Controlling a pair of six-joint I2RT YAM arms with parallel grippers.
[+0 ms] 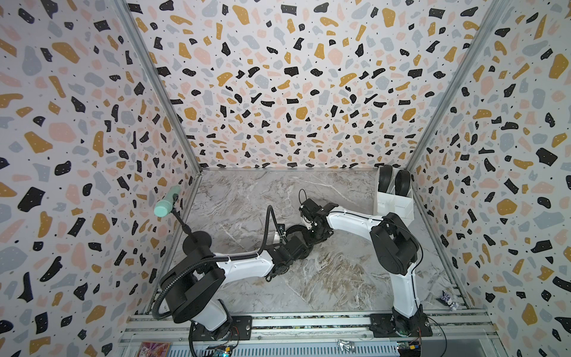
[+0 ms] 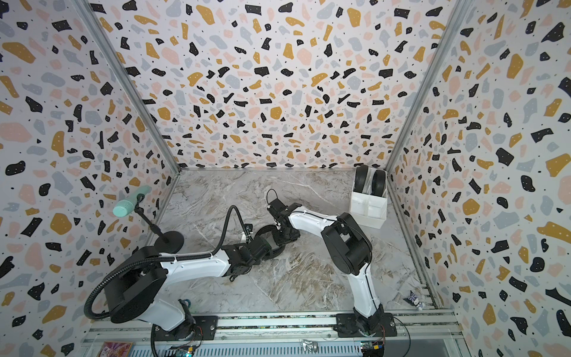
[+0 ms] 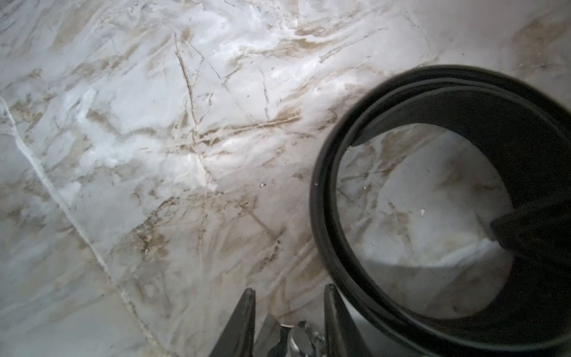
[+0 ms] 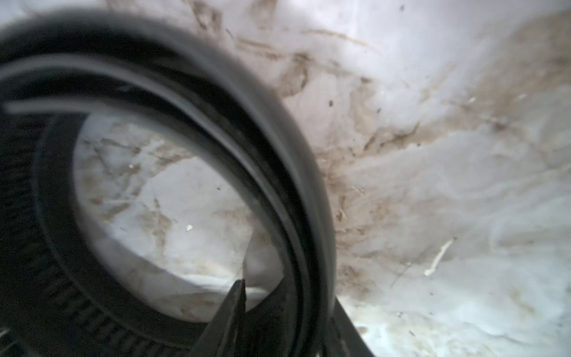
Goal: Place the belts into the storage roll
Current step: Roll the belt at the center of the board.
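The third belt (image 3: 321, 191) lies coiled at the centre of the table (image 1: 324, 278). Two belts (image 1: 384, 179) already stand in the one storage roll (image 1: 394, 204) at 2 o'clock. I judge this the last pickup. My right gripper (image 4: 287, 296) straddles the coil's wall and my left gripper (image 3: 290, 289) waits just beside it. I can't tell if either is clamped. Next I need a firm pinch and a lift that keeps the coil wound.

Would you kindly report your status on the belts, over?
Right gripper open astride coiled belt. Left gripper beside it, grip unclear. Two belts in storage roll.
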